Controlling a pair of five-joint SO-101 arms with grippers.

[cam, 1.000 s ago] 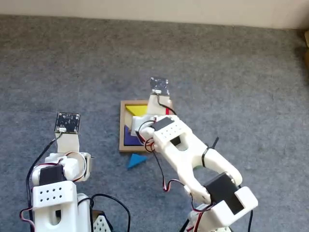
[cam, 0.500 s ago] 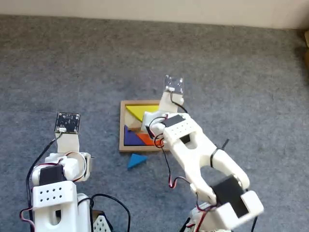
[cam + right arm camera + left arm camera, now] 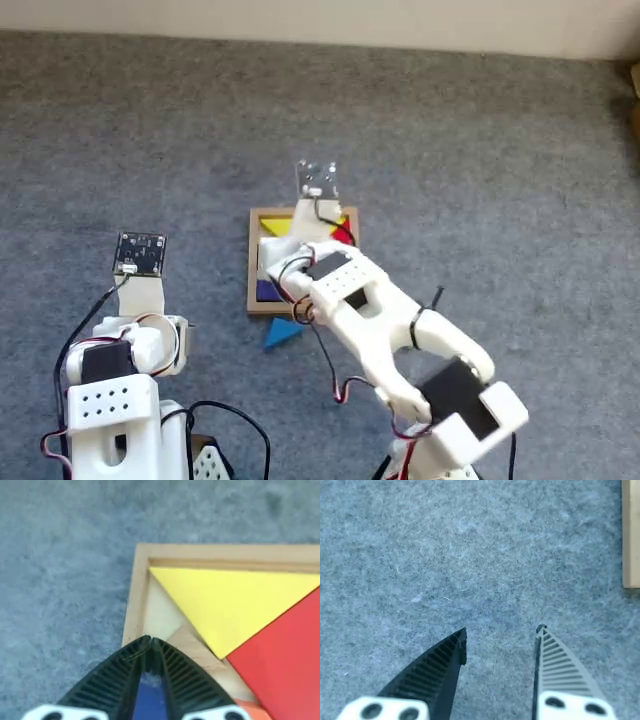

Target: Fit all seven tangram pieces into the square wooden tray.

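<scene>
Wooden tray (image 3: 252, 272): square, flat on the grey carpet (image 3: 480, 150), partly under the right arm; one rim corner shows in the right wrist view and one edge in the left wrist view.
Pieces in the tray: yellow triangle (image 3: 225, 602) along the far rim; red piece (image 3: 285, 652) edge to edge with it; orange piece (image 3: 250, 707) beside the red; dark blue piece (image 3: 268, 290) by the tray's left rim.
Loose piece: light blue triangle (image 3: 284, 331) on the carpet, just outside the tray's near edge.
Right gripper (image 3: 151, 640): above the tray near its corner, jaws closed tip to tip, with nothing seen clamped between the tips.
Left gripper (image 3: 501, 629): over bare carpet, apart from the tray, jaws spread wide and holding nothing.
</scene>
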